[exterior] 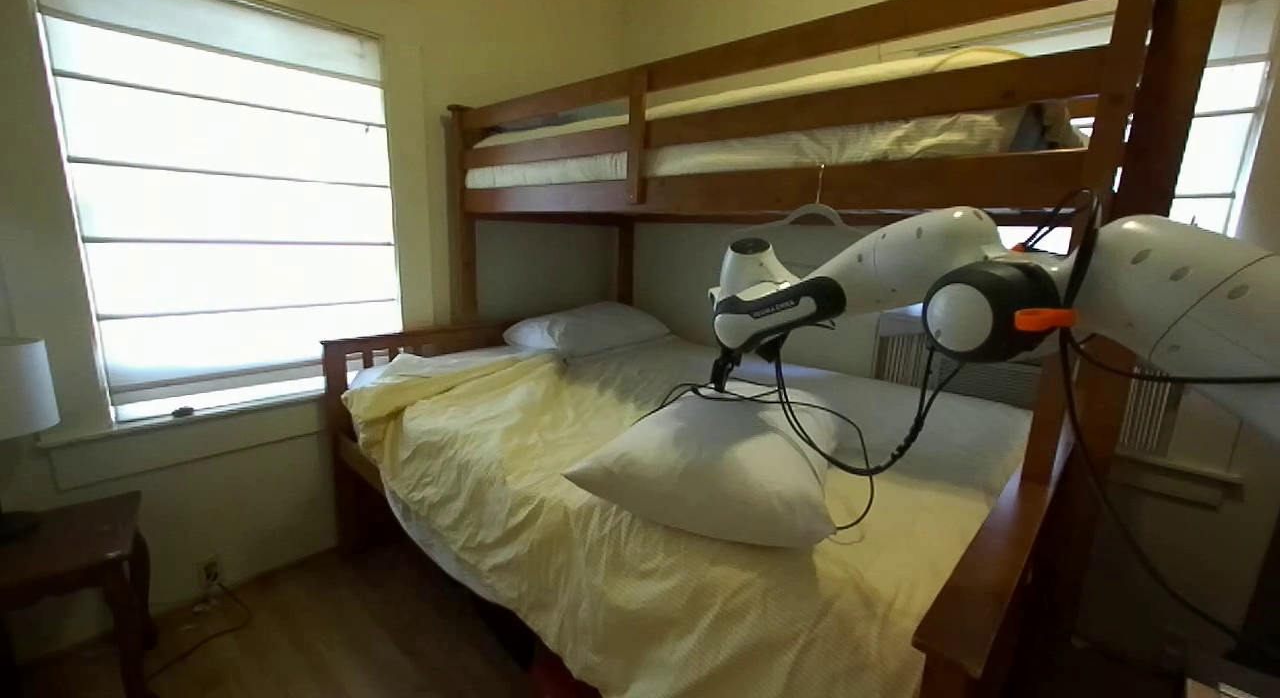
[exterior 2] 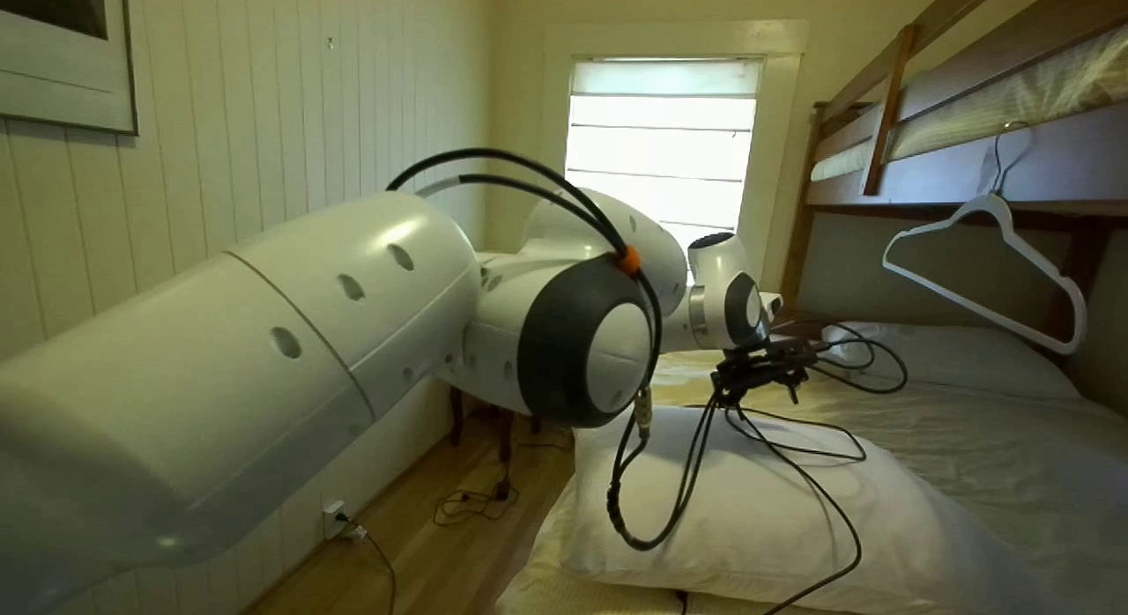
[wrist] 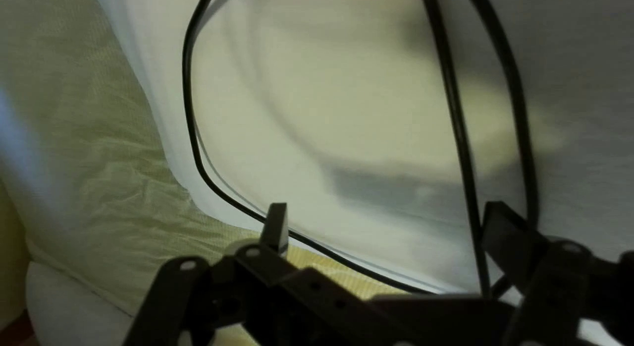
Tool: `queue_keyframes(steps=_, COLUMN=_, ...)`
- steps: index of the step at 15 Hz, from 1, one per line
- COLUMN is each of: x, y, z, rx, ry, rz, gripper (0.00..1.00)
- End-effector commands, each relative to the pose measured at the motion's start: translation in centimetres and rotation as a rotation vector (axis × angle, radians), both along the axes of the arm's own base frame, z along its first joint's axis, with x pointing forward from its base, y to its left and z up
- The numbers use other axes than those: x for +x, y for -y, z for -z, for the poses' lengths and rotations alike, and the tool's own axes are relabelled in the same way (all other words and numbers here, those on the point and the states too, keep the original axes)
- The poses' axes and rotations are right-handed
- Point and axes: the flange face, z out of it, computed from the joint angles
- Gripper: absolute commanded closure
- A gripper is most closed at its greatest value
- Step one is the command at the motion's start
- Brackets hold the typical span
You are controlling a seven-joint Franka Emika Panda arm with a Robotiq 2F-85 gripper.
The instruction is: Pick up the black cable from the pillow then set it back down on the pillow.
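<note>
The tool (wrist: 388, 224) (spread wide) hangs over the pillow (exterior: 710, 473), the black cable (wrist: 187, 81) looped across it

In an exterior view, a bright window (exterior: 235, 218) fills the upper left, with a white-shaded lamp (exterior: 28, 388) on a dark table (exterior: 75, 538) below; a wooden bunk bed (exterior: 880, 100) spans centre to right; floorboards (exterior: 310, 623) show lower left.

Cable (wrist: 187, 78) black; pillow (exterior: 700, 468) cream-white; tool (wrist: 387, 226) black; bed cover (exterior: 700, 618) pale yellow, perhaps finely checked; bunk frame (exterior: 730, 193) brown
</note>
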Motion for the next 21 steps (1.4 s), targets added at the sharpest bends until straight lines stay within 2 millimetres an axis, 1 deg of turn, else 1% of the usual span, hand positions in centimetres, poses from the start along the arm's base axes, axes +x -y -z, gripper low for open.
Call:
queue_keyframes(steps=1, x=0.4, y=-0.2, z=1.3, rx=-0.007, ry=0.000, rz=0.002, gripper=0.00)
queue_keyframes(steps=5, x=0.4, y=-0.4, z=2.2, rx=-0.001, ry=-0.010, rz=0.002, gripper=0.00)
queue_keyframes(steps=6, x=0.4, y=-0.2, z=2.2, rx=0.003, ry=-0.006, rz=0.013, gripper=0.07)
queue_keyframes(steps=7, x=0.4, y=0.0, z=2.2, rx=0.006, ry=-0.002, rz=0.018, gripper=0.26)
queue_keyframes(steps=8, x=0.3, y=0.1, z=2.1, rx=0.008, ry=0.002, rz=0.022, gripper=0.32)
queue_keyframes(steps=11, x=0.3, y=0.2, z=1.9, rx=0.012, ry=0.010, rz=0.040, gripper=0.56)
queue_keyframes(steps=13, x=0.2, y=0.3, z=1.9, rx=0.021, ry=0.011, rz=0.058, gripper=0.68)
queue_keyframes(steps=16, x=0.1, y=0.4, z=1.9, rx=0.043, ry=0.007, rz=0.092, gripper=0.90)
queue_keyframes(steps=17, x=0.0, y=0.4, z=1.9, rx=0.062, ry=-0.005, rz=0.108, gripper=0.96)
queue_keyframes(steps=18, x=-0.2, y=0.4, z=2.0, rx=0.090, ry=-0.023, rz=0.126, gripper=0.99)
queue_keyframes(steps=20, x=-0.7, y=0.7, z=2.1, rx=0.177, ry=-0.054, rz=0.178, gripper=1.00)
queue_keyframes(steps=21, x=-0.8, y=1.0, z=1.8, rx=0.237, ry=-0.041, rz=0.200, gripper=1.00)
